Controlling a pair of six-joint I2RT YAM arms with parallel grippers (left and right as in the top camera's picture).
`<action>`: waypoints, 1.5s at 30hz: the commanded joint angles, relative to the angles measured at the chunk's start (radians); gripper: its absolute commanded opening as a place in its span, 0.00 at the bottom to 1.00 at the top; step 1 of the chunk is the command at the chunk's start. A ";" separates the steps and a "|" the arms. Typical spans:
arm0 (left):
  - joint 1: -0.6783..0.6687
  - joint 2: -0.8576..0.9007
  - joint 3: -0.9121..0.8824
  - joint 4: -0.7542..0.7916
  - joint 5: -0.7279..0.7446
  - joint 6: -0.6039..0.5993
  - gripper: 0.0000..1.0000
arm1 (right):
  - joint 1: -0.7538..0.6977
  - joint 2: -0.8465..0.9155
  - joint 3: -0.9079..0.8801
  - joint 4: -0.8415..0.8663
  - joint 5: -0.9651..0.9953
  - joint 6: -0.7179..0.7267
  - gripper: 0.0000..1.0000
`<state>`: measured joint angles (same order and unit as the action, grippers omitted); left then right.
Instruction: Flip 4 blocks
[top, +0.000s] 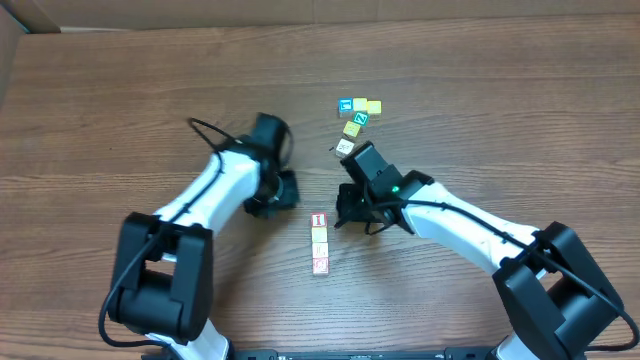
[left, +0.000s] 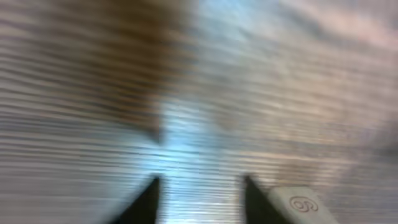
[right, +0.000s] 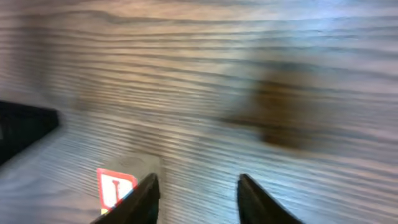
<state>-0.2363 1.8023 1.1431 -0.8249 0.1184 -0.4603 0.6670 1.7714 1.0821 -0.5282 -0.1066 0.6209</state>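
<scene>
left end effector (left: 200, 202) released, jaws apart over bare wood, nothing between them. a pale block (left: 297, 203) with a curly mark sits just outside one finger. right end effector (right: 199, 200) also released and empty, with a red-printed block (right: 117, 188) just beside the outer side of a finger. the four blocks (top: 319, 243) lie in a short touching column on the table (top: 150, 100) between the two arms, red-printed ones at both ends, paler ones in the middle. cannot tell which are already flipped.

risks:
- both end effectors are low and near the same tight column, so a finger coming down off-centre could shove a block or knock its neighbours out of line.
- the blocks touch, leaving little gap for a finger, so pinching two at once looks likely.
- a tiny cube gripped near an edge could pivot or pop out.
- the arms could bump each other working the same spot.
- other cubes (top: 355, 115) sit in a loose cluster near the right wrist, and a swing back could scatter them.

surface: brown wood-grain table, flat, some glare in the wrist views. room: barely shown, only a pale strip along the far edge.
</scene>
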 joint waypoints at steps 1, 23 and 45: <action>0.102 0.009 0.122 -0.057 0.005 0.066 0.66 | -0.088 -0.073 0.122 -0.067 0.084 -0.066 0.52; 0.327 0.009 0.216 -0.055 0.005 0.041 1.00 | -0.537 -0.086 0.241 -0.241 0.087 -0.161 1.00; 0.327 0.009 0.216 -0.053 0.005 0.041 1.00 | -0.536 -0.357 0.240 -0.240 0.095 -0.161 1.00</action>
<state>0.0895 1.8030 1.3479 -0.8791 0.1192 -0.4122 0.1314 1.6127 1.3136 -0.7765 -0.0223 0.4702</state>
